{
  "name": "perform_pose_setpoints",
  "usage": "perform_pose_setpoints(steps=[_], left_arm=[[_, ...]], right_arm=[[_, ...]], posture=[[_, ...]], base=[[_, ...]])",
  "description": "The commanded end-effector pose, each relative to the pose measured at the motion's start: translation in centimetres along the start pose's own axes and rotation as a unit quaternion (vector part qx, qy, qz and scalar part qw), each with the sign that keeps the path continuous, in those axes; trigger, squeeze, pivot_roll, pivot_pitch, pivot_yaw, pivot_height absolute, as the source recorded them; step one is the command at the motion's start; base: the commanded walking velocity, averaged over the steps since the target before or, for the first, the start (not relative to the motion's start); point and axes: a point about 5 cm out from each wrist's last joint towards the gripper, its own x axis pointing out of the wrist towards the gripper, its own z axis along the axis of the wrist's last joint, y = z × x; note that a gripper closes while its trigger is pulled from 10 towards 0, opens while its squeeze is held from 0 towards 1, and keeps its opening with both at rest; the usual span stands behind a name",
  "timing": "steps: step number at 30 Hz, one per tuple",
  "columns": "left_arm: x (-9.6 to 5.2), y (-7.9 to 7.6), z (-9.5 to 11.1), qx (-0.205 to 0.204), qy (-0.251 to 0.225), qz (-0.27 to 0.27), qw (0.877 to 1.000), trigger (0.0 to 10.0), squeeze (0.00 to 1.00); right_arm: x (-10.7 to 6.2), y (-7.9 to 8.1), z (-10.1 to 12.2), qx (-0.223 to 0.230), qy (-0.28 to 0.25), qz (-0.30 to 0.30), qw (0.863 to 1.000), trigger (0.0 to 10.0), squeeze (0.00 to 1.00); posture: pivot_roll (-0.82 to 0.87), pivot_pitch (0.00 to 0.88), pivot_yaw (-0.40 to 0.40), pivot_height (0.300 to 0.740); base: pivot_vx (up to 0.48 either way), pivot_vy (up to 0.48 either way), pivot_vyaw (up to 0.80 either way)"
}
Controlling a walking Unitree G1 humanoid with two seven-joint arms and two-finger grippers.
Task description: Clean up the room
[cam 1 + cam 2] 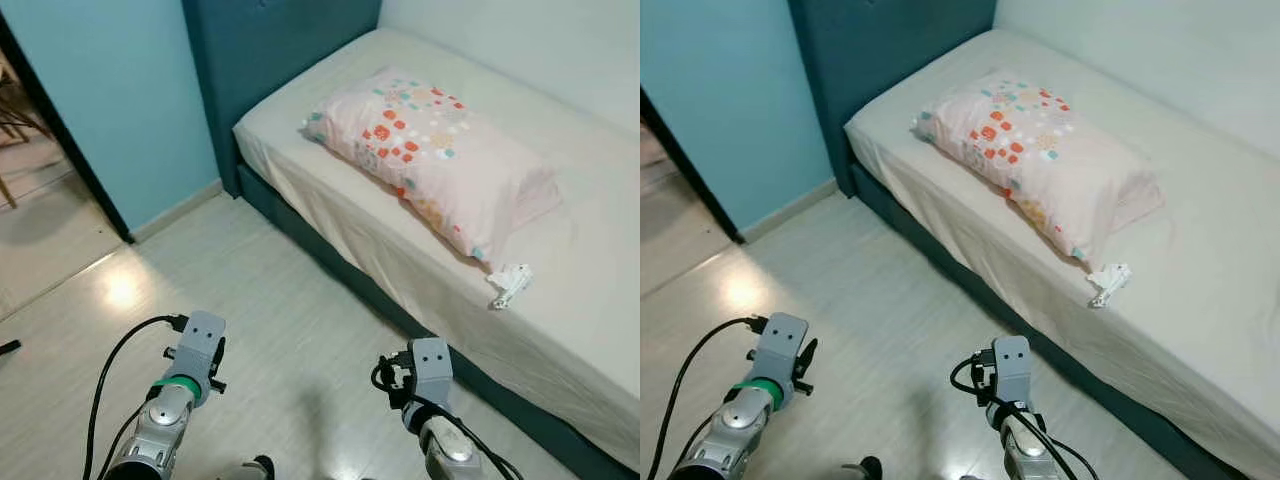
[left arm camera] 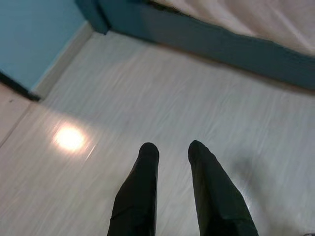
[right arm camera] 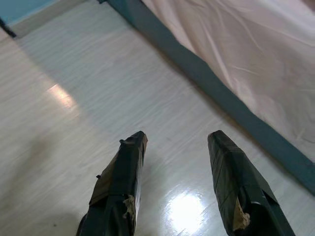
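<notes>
- Small white crumpled scrap (image 1: 510, 284) lying on the bed (image 1: 590, 330), near the mattress edge, just beyond the lower corner of the pillow (image 1: 432, 158) but not touching it.
- Looks like paper or a wrapper; too small to say which. Likely the piece of litter to clear.
- Long axis running slantwise, from the edge-side end up toward the far side of the bed; narrower end pointing down toward the mattress edge.
- Lies ahead and to the right of both arms, higher than either, up on the mattress.
- Right hand (image 3: 179, 189) clearly the nearer one, hanging over the floor (image 1: 300, 330) beside the bed frame; fingers spread wide apart, holding nothing.
- Left hand (image 2: 172, 189) further off, over open floor toward the doorway (image 1: 40, 200); fingers parted by a narrower gap, also holding nothing.
- Judging by that: a forward, upward and rightward reach with the right arm, fingers closing across the scrap's short side.
- Pillow lying askew across the head end, near the dark blue headboard (image 1: 270, 70); probably wants straightening too.
</notes>
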Motion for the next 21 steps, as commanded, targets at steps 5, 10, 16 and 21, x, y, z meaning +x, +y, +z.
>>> perform_pose_setpoints(steps=[5, 10, 16, 21], left_arm=[[-0.24, 0.13, -0.63, 0.001, 0.01, 0.0, 1.0, 10.0, 0.0], [-0.23, 0.22, -0.62, 0.001, 0.01, 0.001, 1.0, 10.0, 0.0], [-0.21, 0.28, -0.61, 0.002, 0.011, 0.001, 1.0, 10.0, 0.0], [-0.16, 0.28, -0.56, 0.003, 0.01, 0.0, 1.0, 10.0, 0.0]], right_arm=[[-0.21, -0.01, -0.41, 0.003, 0.008, -0.004, 1.0, 10.0, 0.0], [-0.2, 0.06, -0.42, 0.004, 0.009, -0.004, 1.0, 10.0, 0.0], [-0.17, 0.13, -0.43, 0.004, 0.01, -0.004, 1.0, 10.0, 0.0], [-0.11, 0.1, -0.35, 0.004, 0.009, -0.003, 1.0, 10.0, 0.0]], posture=[[0.04, 0.098, 0.027, 0.739], [0.04, 0.097, 0.028, 0.739], [0.04, 0.094, 0.029, 0.739], [0.04, 0.091, 0.031, 0.739]], base=[[0.469, 0.0, 0.0], [0.475, 0.0, 0.0], [0.48, 0.0, 0.0], [0.477, 0.0, 0.0]])
